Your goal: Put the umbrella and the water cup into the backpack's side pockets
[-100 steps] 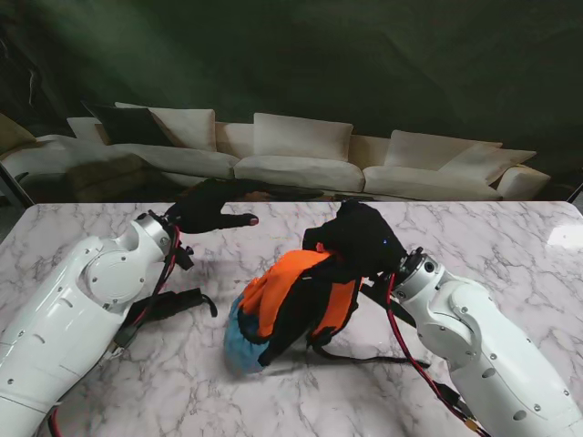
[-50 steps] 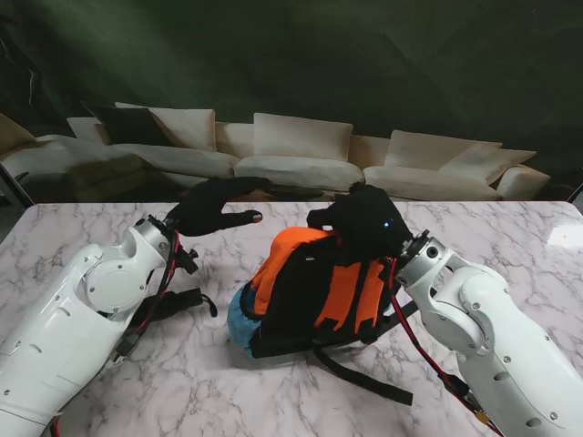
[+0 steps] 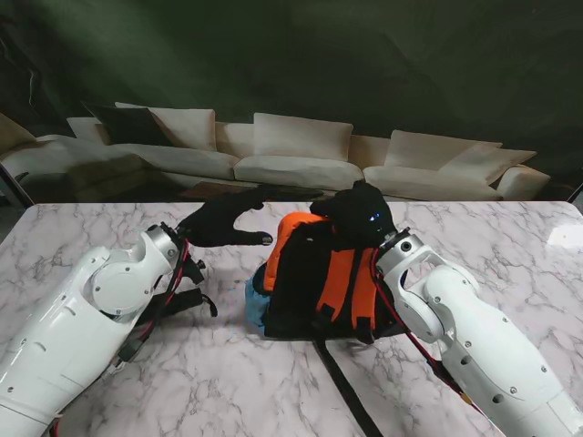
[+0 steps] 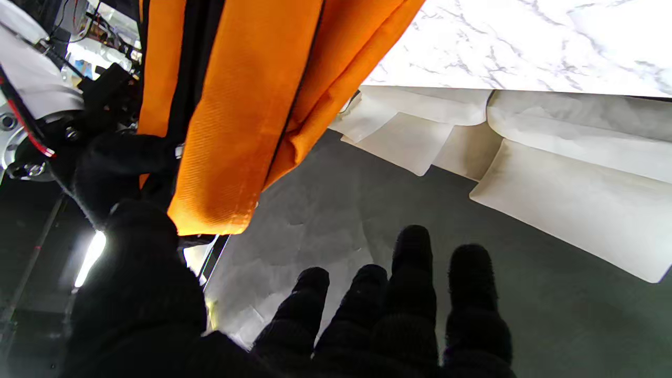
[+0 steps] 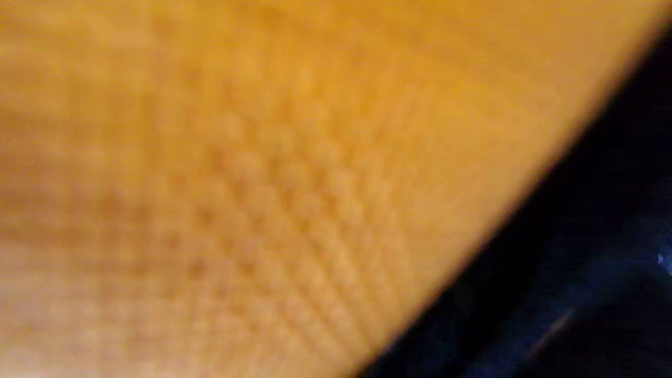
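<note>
The orange-and-black fabric backpack [image 3: 323, 282] stands upright near the middle of the white marble surface [image 3: 510, 246], its black back panel and orange shoulder straps turned toward me. A patch of blue fabric [image 3: 255, 300] shows at its lower left corner, and 1 black webbing strap [image 3: 344, 396] trails from its base across the surface toward me.

The black-gloved right hand [image 3: 363, 217] sits on the top of the backpack, fingers curled over it — it grips the top edge. The right wrist view is filled by blurred orange weave [image 5: 262, 184] with a dark band along one side; nothing else can be made out there.

The black-gloved left hand [image 3: 223, 221] hovers just to the left of the backpack, apart from it, holding nothing, its fingers spread and the thumb pointing toward the bag. In the left wrist view, the fingers [image 4: 415, 273] are extended and separated, with orange fabric panels [image 4: 247, 105] hanging close by.

Beyond the surface stands a cream-coloured sofa [image 3: 301, 159] with several cushions.
</note>
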